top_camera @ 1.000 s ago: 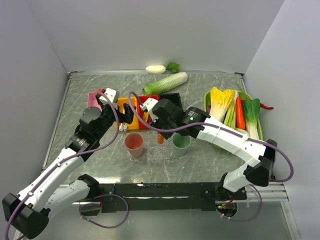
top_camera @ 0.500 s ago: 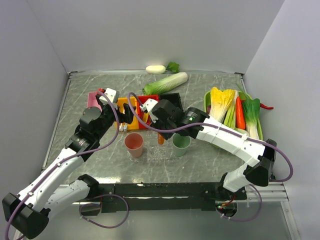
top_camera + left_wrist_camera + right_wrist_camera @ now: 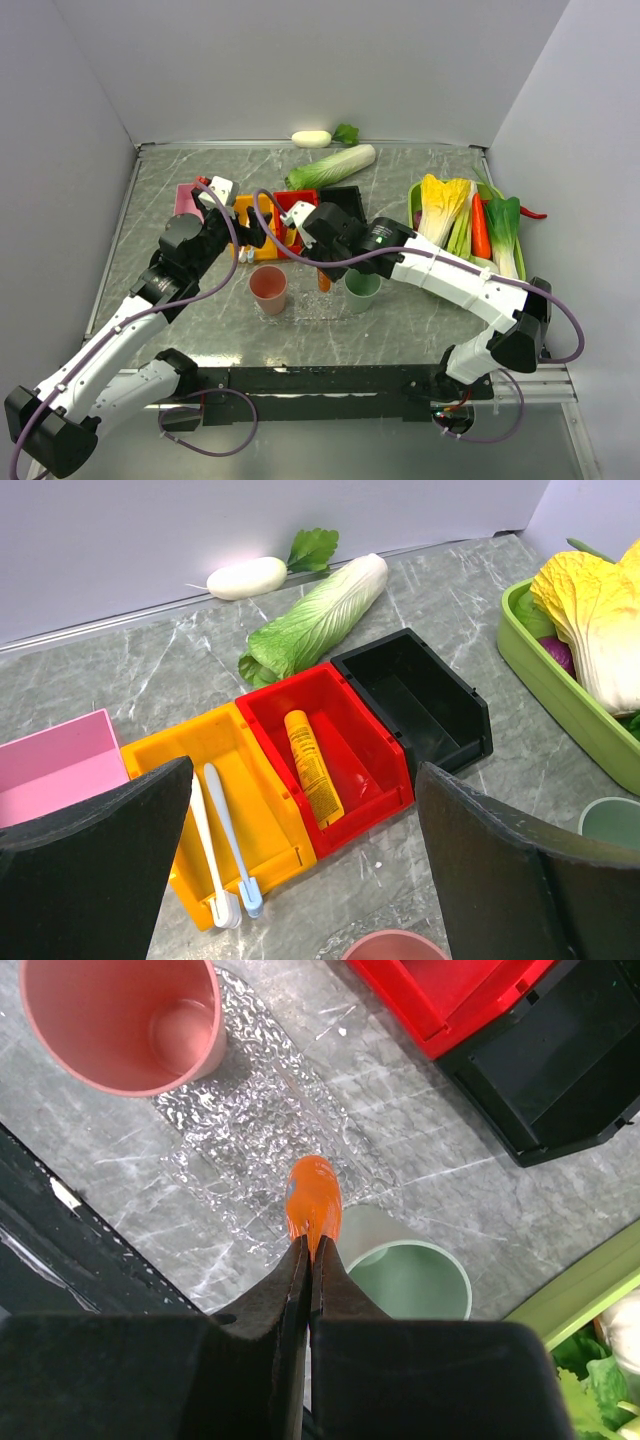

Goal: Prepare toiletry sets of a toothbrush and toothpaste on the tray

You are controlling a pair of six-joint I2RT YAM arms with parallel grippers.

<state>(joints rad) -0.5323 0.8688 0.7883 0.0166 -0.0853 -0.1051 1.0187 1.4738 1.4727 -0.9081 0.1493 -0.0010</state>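
Toothbrushes (image 3: pixel 212 850) lie in the orange bin (image 3: pixel 262 805), yellow-orange toothpaste (image 3: pixel 313 770) in the red bin (image 3: pixel 358 748); right gripper (image 3: pixel 309 1255) pinches orange toothpaste (image 3: pixel 312 1195) over the tray (image 3: pixel 260 1110); left gripper (image 3: pixel 303 780) gapes wide, empty.

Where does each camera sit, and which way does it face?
Top external: above and behind the arms, looking down on the table; both arms show, bases at the bottom.
Left wrist: faces forward and down at the bins; the left gripper is open, fingers at the lower corners.
Right wrist: faces down at the tray; the right gripper pinches the toothpaste.
Shared: both wrist views show the pink cup and red bin.
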